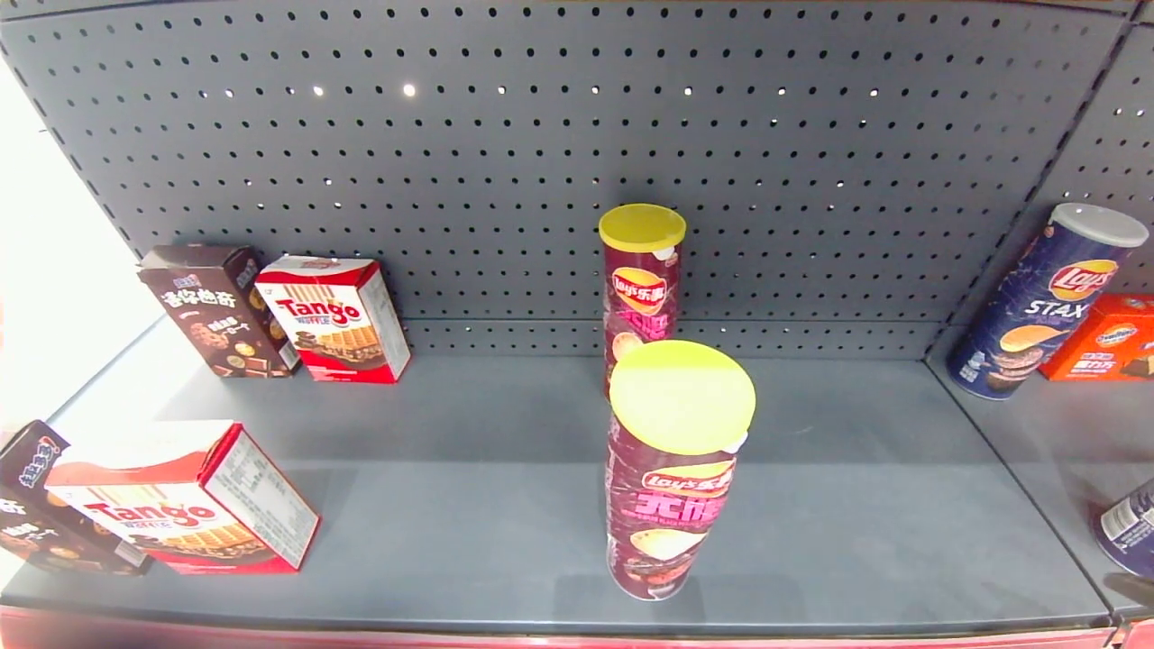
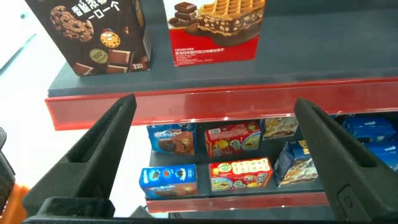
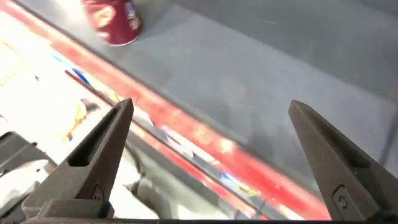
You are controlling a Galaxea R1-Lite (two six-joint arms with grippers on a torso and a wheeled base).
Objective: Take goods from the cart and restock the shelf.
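Two maroon chip cans with yellow lids stand in line on the grey shelf (image 1: 856, 505): the front can (image 1: 672, 469) near the shelf's front edge and the back can (image 1: 640, 288) by the pegboard. The front can's base (image 3: 113, 22) appears in the right wrist view. My right gripper (image 3: 211, 158) is open and empty, held just in front of the shelf's red front strip (image 3: 205, 134). My left gripper (image 2: 214, 158) is open and empty too, below the shelf's red edge (image 2: 236, 99), facing lower shelves of small boxes.
Red wafer boxes (image 1: 334, 315) (image 1: 180, 500) and dark cookie boxes (image 1: 216, 306) (image 1: 45, 505) stand on the shelf's left part. A blue chip can (image 1: 1046, 297) and an orange box (image 1: 1104, 338) stand on the neighbouring shelf to the right. Bare shelf lies either side of the maroon cans.
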